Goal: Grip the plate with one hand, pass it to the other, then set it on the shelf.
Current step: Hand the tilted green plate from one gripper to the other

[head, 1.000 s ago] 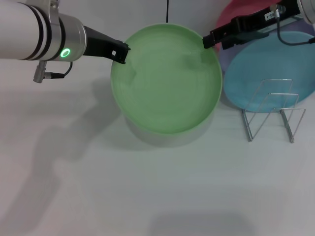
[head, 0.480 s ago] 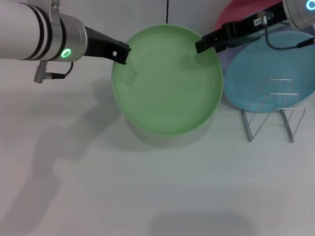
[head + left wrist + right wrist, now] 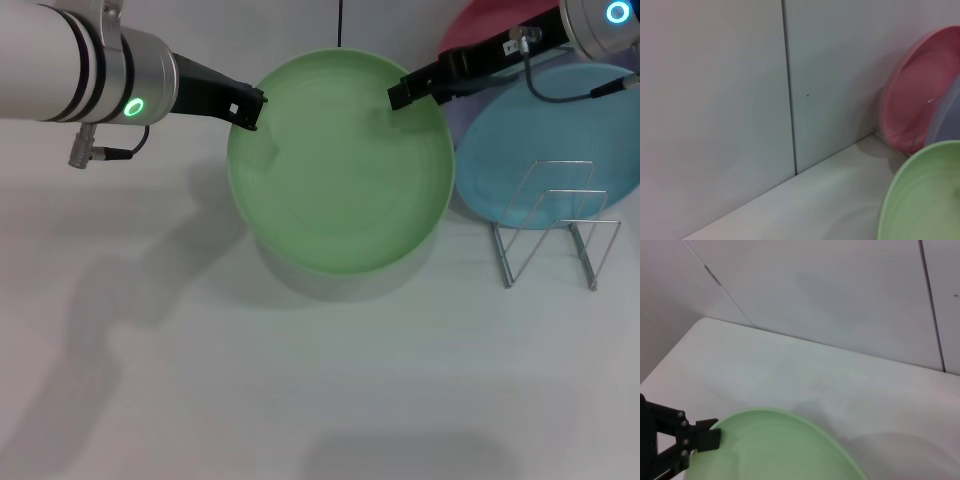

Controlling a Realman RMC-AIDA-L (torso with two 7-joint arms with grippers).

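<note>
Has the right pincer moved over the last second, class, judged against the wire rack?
Yes. In the head view the right pincer has slid to the robot's left, away from the wire rack, farther over the green plate.

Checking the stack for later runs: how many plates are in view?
4: the green plate held up by the left gripper; blue, lavender and pink overlapping behind the rack. More may be hidden.
</note>
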